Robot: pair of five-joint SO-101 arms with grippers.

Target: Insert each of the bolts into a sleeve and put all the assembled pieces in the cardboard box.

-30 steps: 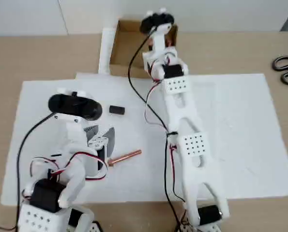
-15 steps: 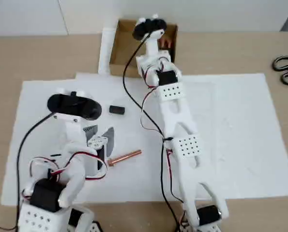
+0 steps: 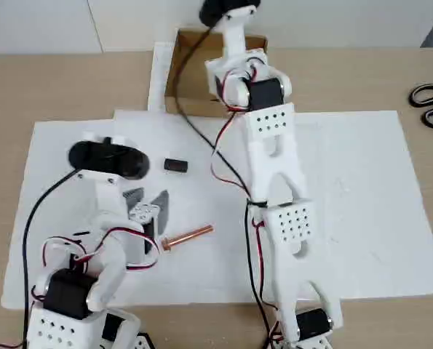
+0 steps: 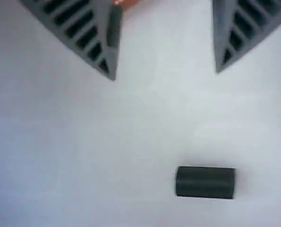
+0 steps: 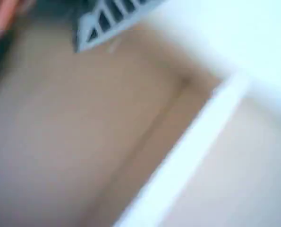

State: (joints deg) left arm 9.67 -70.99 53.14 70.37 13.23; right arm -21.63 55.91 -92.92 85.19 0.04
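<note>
A black sleeve [image 3: 175, 165] lies on the white sheet [image 3: 347, 189], just beyond my left gripper [image 3: 148, 206], which stands open with nothing in it. In the left wrist view the sleeve [image 4: 205, 181] lies on its side, ahead of the open left gripper [image 4: 164, 71]. A copper bolt [image 3: 188, 237] lies beside the left arm's wrist. The right arm [image 3: 268, 138] stretches across the sheet, with its wrist above the cardboard box [image 3: 191, 54]. My right gripper [image 5: 41, 33] is over the box floor [image 5: 83, 123]. A blurred orange shape [image 5: 3, 14] shows by it.
A white strip [image 3: 158, 73] stands along the box's left side. Scissors [image 3: 431, 104] lie on the wooden table at the far right. The sheet's right half is bare.
The right arm's wrist has swung and shifted farther back over the cardboard box. The left arm, the sleeve and the bolt have hardly moved.
</note>
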